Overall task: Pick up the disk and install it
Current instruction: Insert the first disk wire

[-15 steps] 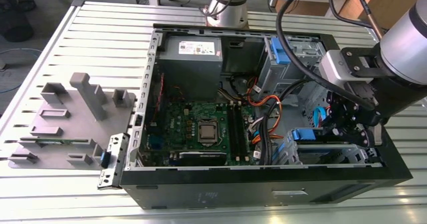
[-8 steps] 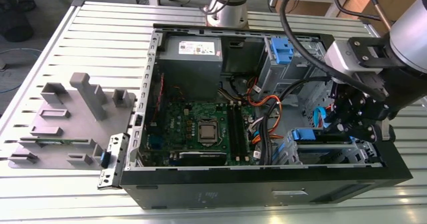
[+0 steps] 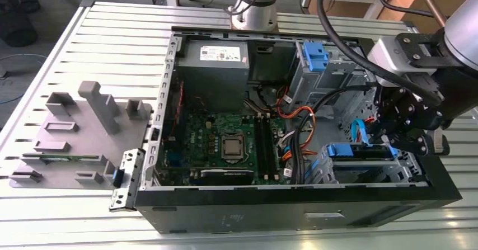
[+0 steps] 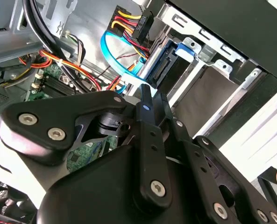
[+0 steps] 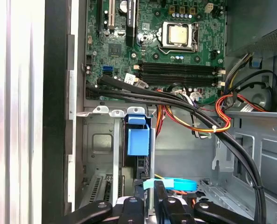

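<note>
My gripper (image 5: 153,198) is beside the disk (image 5: 139,140), already mostly seated in its bay (image 3: 407,166) at the case's (image 3: 299,211) four o'clock corner.

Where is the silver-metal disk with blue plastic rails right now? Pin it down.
The silver-metal disk with blue plastic rails sits in the grey metal drive cage at the case's front corner, on the exterior view's right, directly below the black gripper.

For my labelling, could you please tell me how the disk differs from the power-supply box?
The power-supply box is far larger than the disk. The box is grey with a white sticker; the disk carries blue plastic. The box sits toward the exterior view's left; the disk at its right, in a cage. Both are inside the case.
</note>
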Controlling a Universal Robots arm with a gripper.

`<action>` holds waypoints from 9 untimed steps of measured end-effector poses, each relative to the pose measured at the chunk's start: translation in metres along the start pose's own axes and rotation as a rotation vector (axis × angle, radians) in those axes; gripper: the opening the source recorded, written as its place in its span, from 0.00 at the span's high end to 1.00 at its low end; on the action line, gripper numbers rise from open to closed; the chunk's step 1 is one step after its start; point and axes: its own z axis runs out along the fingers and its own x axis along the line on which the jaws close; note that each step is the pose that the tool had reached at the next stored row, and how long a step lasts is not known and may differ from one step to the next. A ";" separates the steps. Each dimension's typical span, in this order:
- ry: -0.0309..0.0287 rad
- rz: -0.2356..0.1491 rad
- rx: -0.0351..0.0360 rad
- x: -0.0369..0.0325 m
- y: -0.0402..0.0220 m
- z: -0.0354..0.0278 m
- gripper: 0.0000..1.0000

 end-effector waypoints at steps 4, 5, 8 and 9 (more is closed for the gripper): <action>-0.0001 0.000 0.0001 0.0001 -0.0063 0.0002 0.76; 0.0000 0.000 0.0000 0.0001 -0.0081 0.0002 0.76; 0.0000 0.000 0.0000 0.0000 -0.0122 0.0003 0.76; 0.0000 0.000 0.0000 0.0000 -0.0125 0.0003 0.76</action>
